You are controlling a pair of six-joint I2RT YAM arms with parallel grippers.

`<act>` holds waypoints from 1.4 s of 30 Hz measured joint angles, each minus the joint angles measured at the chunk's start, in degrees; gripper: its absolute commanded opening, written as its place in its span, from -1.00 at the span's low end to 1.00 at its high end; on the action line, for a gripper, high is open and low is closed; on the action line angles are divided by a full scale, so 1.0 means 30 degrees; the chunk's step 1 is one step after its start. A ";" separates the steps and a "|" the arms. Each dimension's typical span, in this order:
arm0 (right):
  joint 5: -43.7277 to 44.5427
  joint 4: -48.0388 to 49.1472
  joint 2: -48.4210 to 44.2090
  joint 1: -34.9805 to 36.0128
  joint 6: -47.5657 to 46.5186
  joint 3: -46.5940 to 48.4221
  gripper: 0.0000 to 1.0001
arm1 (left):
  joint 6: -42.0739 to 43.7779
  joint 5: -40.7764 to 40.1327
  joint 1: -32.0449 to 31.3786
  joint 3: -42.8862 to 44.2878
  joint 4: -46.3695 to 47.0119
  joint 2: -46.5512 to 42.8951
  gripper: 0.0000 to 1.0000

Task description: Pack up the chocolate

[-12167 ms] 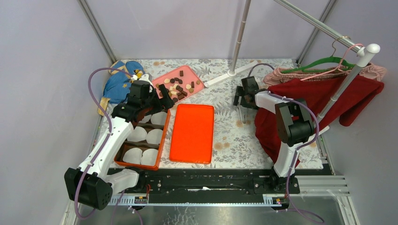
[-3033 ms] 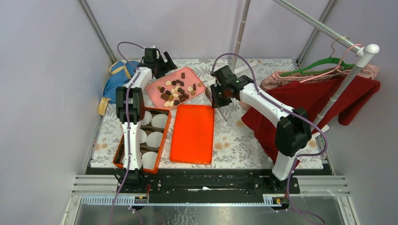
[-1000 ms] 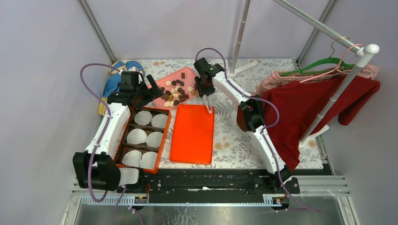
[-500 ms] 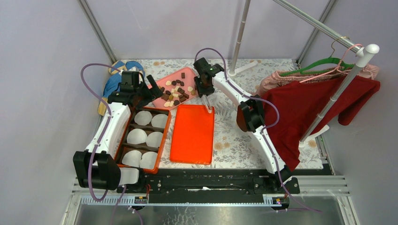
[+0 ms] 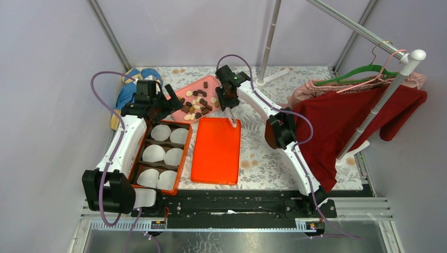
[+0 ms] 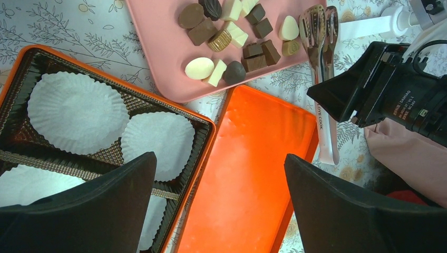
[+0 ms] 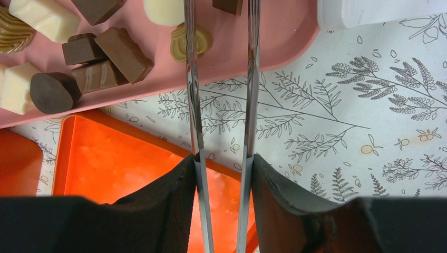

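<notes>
Toward the back of the table (image 5: 253, 153), left of centre, the chocolate (image 6: 238, 37) lies loose on a pink tray (image 6: 158, 47). The dark brown, light brown and cream-white pieces are bunched over the tray's middle and right end.

Just in front of the tray stands an orange box (image 6: 210, 132) with a brown insert. It holds 6 white paper liners (image 6: 76, 113) in 2 columns of 3. An orange lid (image 6: 253, 174) lies flat just beside the box on its right.

The left arm (image 5: 124, 147) hangs over the gap between box and tray, and its jaws are spread wide with nothing between them. The right arm (image 5: 253, 100) reaches in from the other side, its jaws pinching a pair of metal tongs (image 6: 322, 121) partway along their length. Each of the 2 blades rests against the inner face of a pad.

The tongs' spoon-shaped tips sit close together over the right end of the pink tray, next to a tan piece. Whether they touch any piece cannot be told. The handle end points toward the front of the table, over the lid's far corner.

A blue cloth (image 5: 129, 95) lies at the table's rear left, and a red garment (image 5: 337, 116) hangs at the right.
</notes>
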 measured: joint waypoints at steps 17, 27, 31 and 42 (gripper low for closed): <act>0.0838 -0.0153 0.0211 0.0000 0.0007 0.0204 -0.20 | 0.0007 -0.0015 0.0000 -0.0131 -0.0066 0.0000 0.97; 0.1056 -0.0430 0.0860 0.0036 -0.0015 0.1115 -0.16 | 0.0007 -0.0015 0.0007 -0.0131 -0.0073 0.0146 0.97; 0.1056 -0.0525 0.1217 0.0073 -0.0015 0.1122 -0.22 | 0.0007 -0.0015 0.0007 -0.0131 -0.0073 0.0153 0.97; 0.1035 -0.0488 0.1246 0.0087 -0.0131 0.1035 -0.86 | 0.0007 -0.0007 0.0007 -0.0131 -0.0080 0.0437 0.97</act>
